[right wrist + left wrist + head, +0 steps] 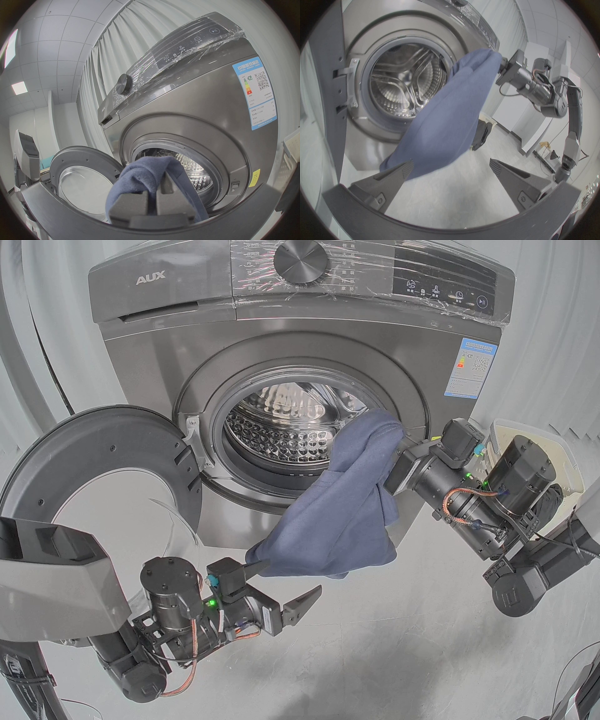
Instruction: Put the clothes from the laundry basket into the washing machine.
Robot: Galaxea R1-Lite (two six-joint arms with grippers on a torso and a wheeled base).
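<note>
One blue garment [350, 509] hangs before washing machine [162, 359] opening, top clenched in your right gripper [155, 190]. Left gripper [451, 162] spread wide under its lower edge. Left wrist view adds dark clothes [482, 132] behind; head view, white basket [562, 446].

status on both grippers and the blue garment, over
Right gripper shut on blue garment at the drum rim. Left gripper open by its hanging end. Washer door open, garment mostly outside.

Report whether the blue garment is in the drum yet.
Out. The garment hangs from the shut right gripper in front of the drum, drooping below its opening.
</note>
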